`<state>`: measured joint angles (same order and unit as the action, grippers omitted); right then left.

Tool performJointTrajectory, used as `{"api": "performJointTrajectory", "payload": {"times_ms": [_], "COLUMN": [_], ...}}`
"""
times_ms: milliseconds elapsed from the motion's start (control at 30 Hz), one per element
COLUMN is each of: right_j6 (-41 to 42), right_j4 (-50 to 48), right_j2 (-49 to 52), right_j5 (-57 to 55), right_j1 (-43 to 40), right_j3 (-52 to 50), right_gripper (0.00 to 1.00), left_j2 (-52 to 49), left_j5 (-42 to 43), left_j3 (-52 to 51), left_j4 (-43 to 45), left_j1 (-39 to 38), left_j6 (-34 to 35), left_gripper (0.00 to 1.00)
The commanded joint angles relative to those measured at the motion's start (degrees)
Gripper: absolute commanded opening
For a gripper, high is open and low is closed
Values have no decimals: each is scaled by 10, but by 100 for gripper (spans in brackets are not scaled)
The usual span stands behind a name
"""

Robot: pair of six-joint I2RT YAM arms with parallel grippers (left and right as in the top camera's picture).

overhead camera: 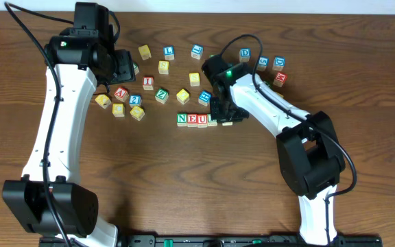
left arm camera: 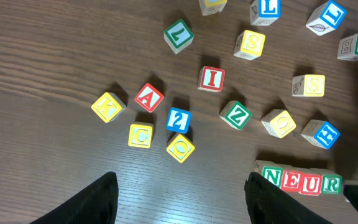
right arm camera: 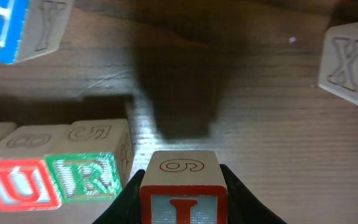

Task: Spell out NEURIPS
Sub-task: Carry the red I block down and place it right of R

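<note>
Right jaws: narrowed and clamped on the red I cube, one finger against each side face.
Right gripper: low over the table, at the right end of the letter row in the overhead view.
Left jaws: wide apart, holding nothing.
Left gripper: above bare wood, short of the loose cubes, with dark fingers at the lower edge of the wrist view.
Row: green N, red E, red U, green R, side by side and touching, reading NEUR.
Position of red I cube: just beside the green R with a narrow gap between them; cannot tell whether resting on the wood or lifted.
Second red I: loose in the scatter, apart from its neighbours, well apart from the row.
Yellow S cube: loose, well apart from the row.
Other loose cubes: red A, blue 2, green Z, yellow C, near one another, none touching the row.
</note>
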<state>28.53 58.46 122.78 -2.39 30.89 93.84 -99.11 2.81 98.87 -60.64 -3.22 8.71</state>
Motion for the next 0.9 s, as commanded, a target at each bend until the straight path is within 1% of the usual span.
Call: {"api": "performJointTrajectory", "payload": {"times_ms": [0,433,700,867], "right_j6": [17,17,16,16], "right_j4": [-16,-47,-62,-47], "right_j2": [1,1,1,-1], "right_j5": [-7,-7,-7,-3], "right_j1": [-1,-2,-2,-2], "right_j3": [-14,-36,-46,-28], "right_gripper": [26,32,32,32], "left_j2": [1,1,1,1], "left_j5": [-5,-5,-5,-5], "left_j3": [0,0,0,0], "left_j4": [-1,-1,-1,-1], "left_j1": [-1,-1,-1,-1], "left_j6": [-5,-5,-5,-5], "left_gripper": [65,64,65,65]}}
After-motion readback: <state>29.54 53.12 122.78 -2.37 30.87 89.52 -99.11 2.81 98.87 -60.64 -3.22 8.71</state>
